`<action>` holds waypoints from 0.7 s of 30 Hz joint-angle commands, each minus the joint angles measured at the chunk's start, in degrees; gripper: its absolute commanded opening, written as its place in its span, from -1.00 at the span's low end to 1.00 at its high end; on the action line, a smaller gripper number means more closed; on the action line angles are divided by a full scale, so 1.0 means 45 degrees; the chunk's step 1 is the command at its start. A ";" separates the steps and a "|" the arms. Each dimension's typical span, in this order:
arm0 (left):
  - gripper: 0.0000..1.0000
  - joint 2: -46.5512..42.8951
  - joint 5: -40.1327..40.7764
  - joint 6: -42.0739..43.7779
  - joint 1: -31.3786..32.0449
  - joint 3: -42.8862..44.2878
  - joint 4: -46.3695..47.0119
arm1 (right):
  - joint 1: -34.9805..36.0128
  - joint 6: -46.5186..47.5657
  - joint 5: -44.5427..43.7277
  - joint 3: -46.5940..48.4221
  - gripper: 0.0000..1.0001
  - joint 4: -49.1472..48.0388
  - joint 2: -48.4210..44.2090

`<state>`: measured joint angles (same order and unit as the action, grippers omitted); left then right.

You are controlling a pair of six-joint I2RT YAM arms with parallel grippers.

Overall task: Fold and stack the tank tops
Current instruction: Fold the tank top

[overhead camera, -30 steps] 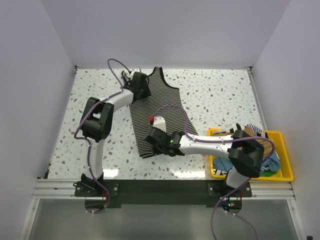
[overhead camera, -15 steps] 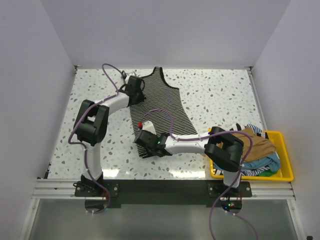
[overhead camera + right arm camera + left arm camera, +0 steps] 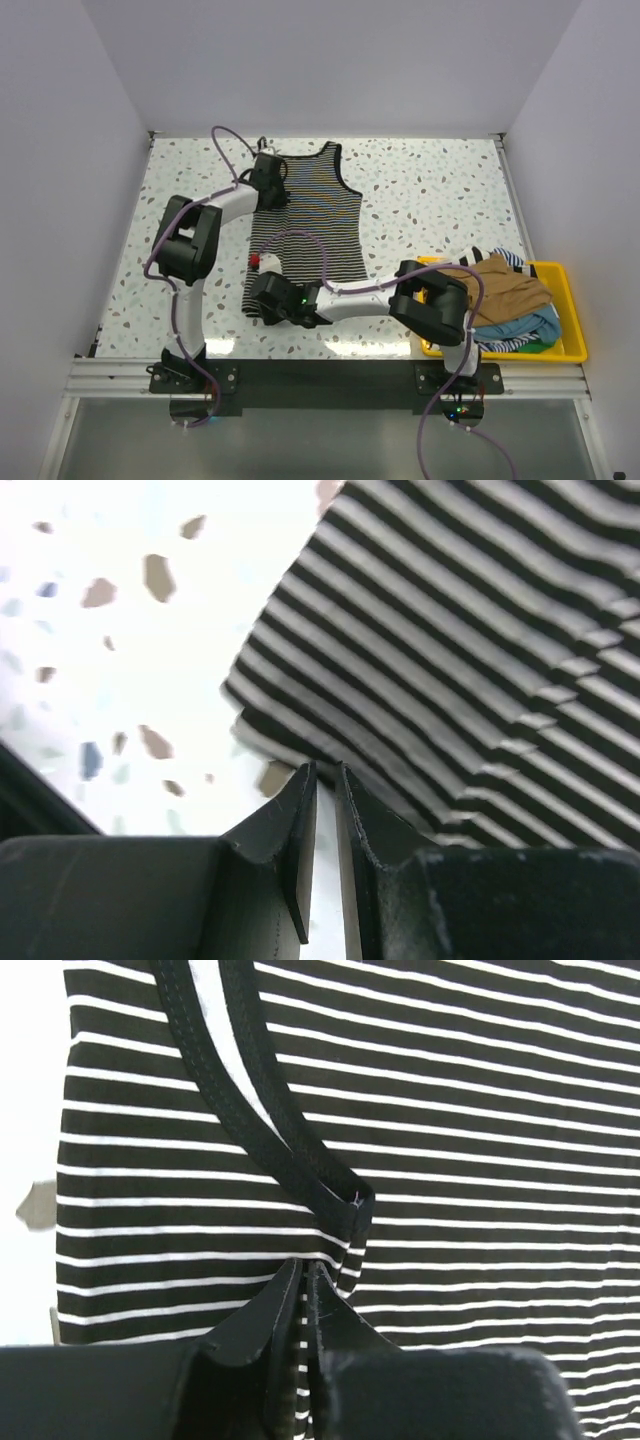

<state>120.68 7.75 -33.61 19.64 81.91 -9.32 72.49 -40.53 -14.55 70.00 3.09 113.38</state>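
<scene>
The thin black-and-white striped tank top (image 3: pixel 318 215) lies spread on the table, neck end far, hem end near. My left gripper (image 3: pixel 270 190) is at its far left armhole and is shut on the cloth just below the dark trim (image 3: pixel 305 1275); the stripes (image 3: pixel 480 1110) fill that view. My right gripper (image 3: pixel 258 300) is at the near left hem corner. Its jaws stand almost together, pinching the hem edge at their tips (image 3: pixel 325 772), with the striped cloth (image 3: pixel 480 630) beyond. A tan-brown tank top (image 3: pixel 510 290) lies on the heap in the bin.
A yellow bin (image 3: pixel 572 300) stands at the near right table edge, holding the tan top over teal (image 3: pixel 538 328) and broad-striped cloth. The speckled table (image 3: pixel 430 190) is walled at the back and sides. The right arm stretches leftward along the front edge.
My right gripper has dragged the hem to the left and nearer. The tank top has swung from slanted to lying straight. My left gripper has closed on the cloth and shifted only slightly.
</scene>
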 commanded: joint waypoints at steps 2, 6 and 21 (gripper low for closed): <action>-0.67 0.0448 -0.1443 0.1490 -0.0516 0.0372 -0.0116 | 0.0200 -0.0505 0.0850 0.0091 -0.59 -0.1487 -0.0038; -0.45 0.0252 -0.2189 0.1647 -0.0555 0.0743 -0.0175 | 0.0200 0.0236 0.0888 -0.0436 -0.32 -0.2249 -0.1053; -0.01 -0.3379 -0.2133 -0.0168 0.0205 -0.0386 0.0568 | -0.6278 0.1448 0.1567 -0.1102 -0.07 0.2242 -0.6719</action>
<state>112.16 -2.39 -31.03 18.68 83.35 -9.69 51.70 -36.53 -11.66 66.41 7.33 84.53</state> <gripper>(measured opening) 0.500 0.469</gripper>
